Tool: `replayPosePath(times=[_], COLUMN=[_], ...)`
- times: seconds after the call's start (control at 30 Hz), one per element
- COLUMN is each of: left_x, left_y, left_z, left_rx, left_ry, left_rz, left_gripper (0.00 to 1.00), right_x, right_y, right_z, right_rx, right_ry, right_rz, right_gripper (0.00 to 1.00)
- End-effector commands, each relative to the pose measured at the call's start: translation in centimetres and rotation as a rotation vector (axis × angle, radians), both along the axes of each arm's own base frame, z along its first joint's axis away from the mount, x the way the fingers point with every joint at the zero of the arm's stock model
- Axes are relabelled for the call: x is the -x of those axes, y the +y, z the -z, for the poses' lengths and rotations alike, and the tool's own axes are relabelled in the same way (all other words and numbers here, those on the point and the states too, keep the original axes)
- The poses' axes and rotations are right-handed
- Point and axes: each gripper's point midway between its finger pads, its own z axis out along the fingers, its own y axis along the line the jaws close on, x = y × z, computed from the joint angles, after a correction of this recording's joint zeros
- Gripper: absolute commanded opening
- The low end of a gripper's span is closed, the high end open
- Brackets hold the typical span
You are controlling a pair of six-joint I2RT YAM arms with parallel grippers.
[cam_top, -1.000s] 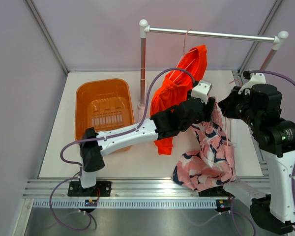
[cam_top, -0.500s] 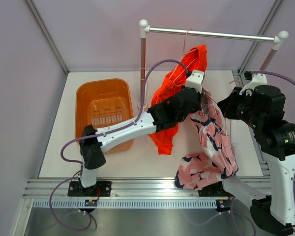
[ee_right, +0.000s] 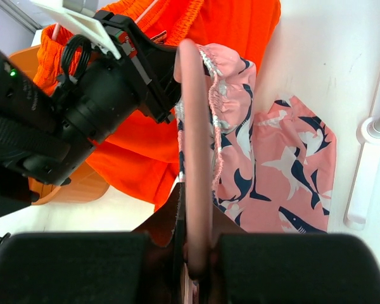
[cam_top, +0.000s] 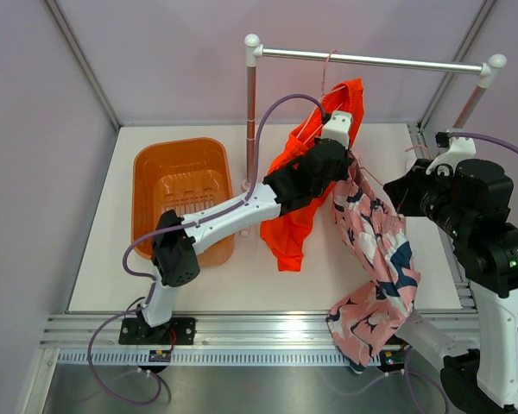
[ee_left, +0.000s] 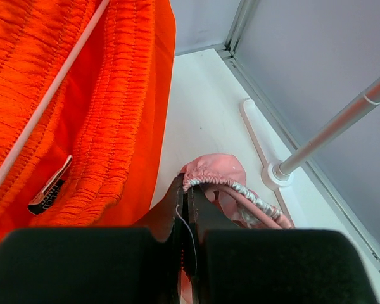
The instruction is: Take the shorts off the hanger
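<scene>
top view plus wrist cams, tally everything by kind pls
shorts: 2 (orange shorts, pink shorts)
rack: 1
hangers: 2 (pink hanger, hanger on the rack)
basket: 1
arms: 2 (left arm, right arm)
total: 8

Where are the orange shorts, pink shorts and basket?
orange shorts [cam_top: 289, 233]: top external view, lower hanging leg.
pink shorts [cam_top: 382, 259]: top external view, middle of draped fabric.
basket [cam_top: 180, 143]: top external view, far rim.

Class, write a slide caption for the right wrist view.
Right gripper holds the pink hanger; left gripper pinches the pink shorts by the waistband.
</scene>
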Motion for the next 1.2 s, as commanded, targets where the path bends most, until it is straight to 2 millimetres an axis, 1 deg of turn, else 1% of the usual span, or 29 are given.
replayPosePath(times=[0.0,0.07,0.13,0.2,0.3,0.37,0.4,0.43,0.47,0.5,0.53,0.57,0.6,0.63,0.67,0.7,0.73,0.77,0.8,0.87,0.9,0.93,0.97,1.0,1.07,1.1,1.13,1.17], left_x=[-1.9,-1.7,-1.2,-1.1,-0.7,-0.2,0.2,0.6,0.8,1.3,2.0,2.7,3.9,4.6,5.5,7.1,8.2,9.6,12.0,15.1,17.7,20.5,22.5,26.0,29.0,31.2,32.2,33.1], left_y=[0.6,0.3,-0.1,-0.3,-0.7,-0.8,-1.0,-1.0,-1.0,-1.1,-1.3,-1.0,-1.4,-1.5,-1.3,-1.7,-1.9,-1.7,-2.4,-2.7,-2.4,-2.7,-2.6,-2.0,-0.8,0.2,1.5,2.4], left_z=[-1.9,-1.3,-1.3,-0.5,0.1,-0.1,0.3,0.1,0.2,0.8,0.8,-0.3,0.1,-0.3,-1.6,-1.6,-2.0,-3.6,-3.9,-4.5,-5.4,-5.9,-6.2,-6.6,-7.4,-7.2,-8.6,-9.1], left_rx=[0.057,0.052,0.062,0.046,0.035,0.041,0.041,0.046,0.044,0.031,0.03,0.043,0.031,0.029,0.042,0.027,0.025,0.04,0.025,0.006,-0.016,-0.027,-0.037,-0.055,-0.054,-0.056,-0.037,-0.031], left_ry=[-0.035,-0.027,-0.019,-0.003,0.004,0.01,0.023,0.023,0.026,0.036,0.037,0.023,0.017,0.009,-0.007,-0.014,-0.022,-0.043,-0.062,-0.087,-0.113,-0.127,-0.135,-0.143,-0.138,-0.101,-0.111,-0.111], left_rz=[-0.02,0.003,0.038,0.056,0.095,0.112,0.135,0.144,0.151,0.169,0.185,0.197,0.23,0.247,0.267,0.314,0.345,0.385,0.465,0.581,0.696,0.798,0.878,1.02,1.151,1.255,1.29,1.324], left_gripper=[0.0,0.0,0.0,0.0,0.0,0.0,0.0,0.0,0.0,0.0,0.0,0.0,0.0,0.0,0.0,0.0,0.0,0.0,0.0,0.0,0.0,0.0,0.0,0.0,0.0,0.0,0.0,0.0], right_x=[1.9,1.8,1.7,1.6,1.6,1.5,1.2,1.2,1.0,0.8,0.5,0.2,-0.3,-0.6,-0.9,-1.4,-1.8,-2.3,-2.9,-3.9,-4.5,-5.0,-5.7,-6.2,-7.5,-7.9,-8.3,-9.0], right_y=[0.4,0.2,-0.1,-0.2,-0.3,-0.6,-0.7,-0.7,-1.1,-1.1,-1.1,-1.3,-1.4,-1.6,-1.8,-1.8,-2.0,-2.0,-1.9,-1.9,-1.9,-1.8,-1.8,-1.8,-2.1,-2.2,-2.3,-2.6], right_z=[-2.0,-2.1,-2.2,-2.5,-2.6,-2.7,-2.7,-2.7,-2.7,-2.4,-2.6,-2.4,-2.3,-2.3,-2.1,-2.1,-2.1,-1.9,-2.1,-1.8,-2.1,-2.0,-1.8,-2.1,-2.5,-2.8,-3.0,-3.7], right_rx=[-0.026,-0.026,-0.023,-0.023,-0.027,-0.023,-0.024,-0.026,-0.019,-0.021,-0.022,-0.017,-0.015,-0.014,-0.01,-0.01,-0.01,-0.01,-0.019,-0.02,-0.03,-0.03,-0.027,-0.031,-0.022,-0.014,-0.007,0.004], right_ry=[-0.059,-0.064,-0.076,-0.087,-0.097,-0.103,-0.108,-0.113,-0.116,-0.113,-0.122,-0.121,-0.124,-0.126,-0.125,-0.132,-0.136,-0.132,-0.143,-0.139,-0.152,-0.154,-0.148,-0.159,-0.164,-0.169,-0.17,-0.176], right_rz=[-0.047,-0.033,-0.017,-0.008,-0.001,0.018,0.025,0.025,0.051,0.054,0.06,0.078,0.09,0.101,0.12,0.126,0.141,0.151,0.161,0.177,0.187,0.194,0.206,0.213,0.24,0.25,0.261,0.283], right_gripper=[0.0,0.0,0.0,0.0,0.0,0.0,0.0,0.0,0.0,0.0,0.0,0.0,0.0,0.0,0.0,0.0,0.0,0.0,0.0,0.0,0.0,0.0,0.0,0.0,0.0,0.0,0.0,0.0])
